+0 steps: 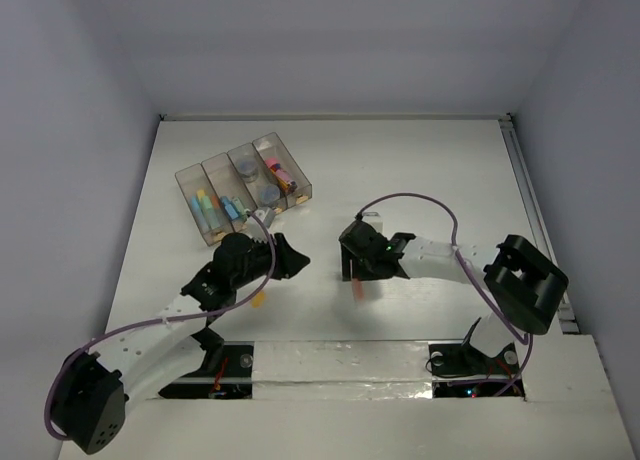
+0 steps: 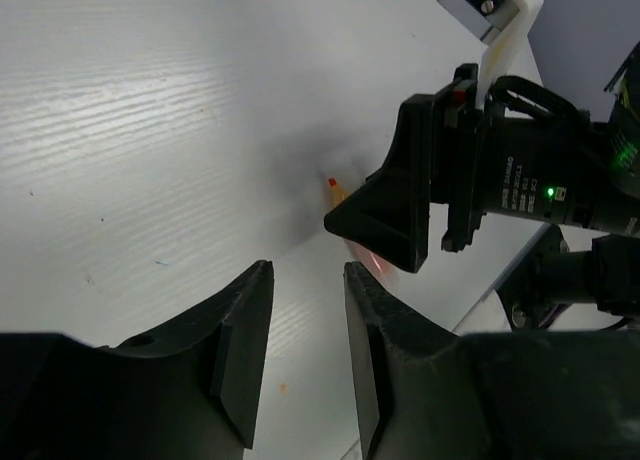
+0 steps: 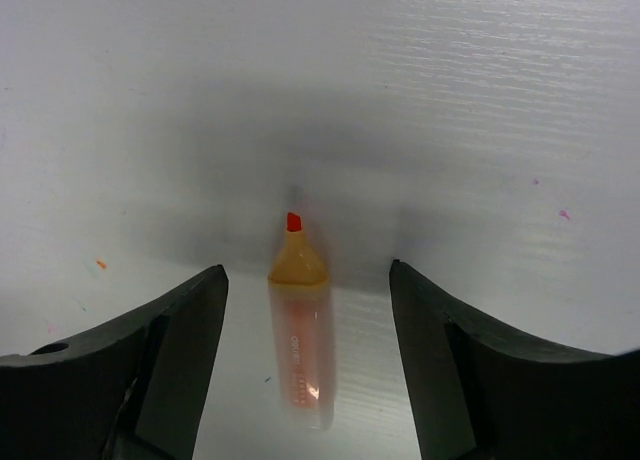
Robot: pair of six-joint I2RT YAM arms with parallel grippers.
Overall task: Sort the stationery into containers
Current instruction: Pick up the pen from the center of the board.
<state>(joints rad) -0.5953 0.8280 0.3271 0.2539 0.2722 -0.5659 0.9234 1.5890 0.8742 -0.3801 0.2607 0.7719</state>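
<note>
Orange highlighter (image 3: 300,350) — uncapped, its red chisel tip bare — lies on the white bench (image 3: 470,100) in the open space between the two arms, well apart from the tray (image 1: 184,176) at the far left.

The right wrist view gives it best. Its long axis runs straight up the frame, parallel to the fingers, with the tip pointing away from the camera. The right gripper (image 3: 305,270) stands wide around it, one finger on either side, neither touching the barrel.

The left wrist view shows what that one cannot: the right gripper from outside, a black wedge low over the bench. The red tip pokes out ahead of it and the pale orange barrel sits under it. From here the pen lies aslant, tip toward the upper left. The left gripper (image 2: 307,275) has its fingers a narrow gap apart, with nothing in it but bare bench.

Only the top view takes in the tray — four narrow compartments side by side, set askew. It holds small yellow, blue and green pieces toward the left, two round grey pots (image 1: 246,164) in the third compartment and a pink piece (image 1: 273,165) in the rightmost. There the highlighter is only a short reddish streak just on the near side of the right gripper, running roughly near-to-far; which end is the tip I cannot tell.
</note>
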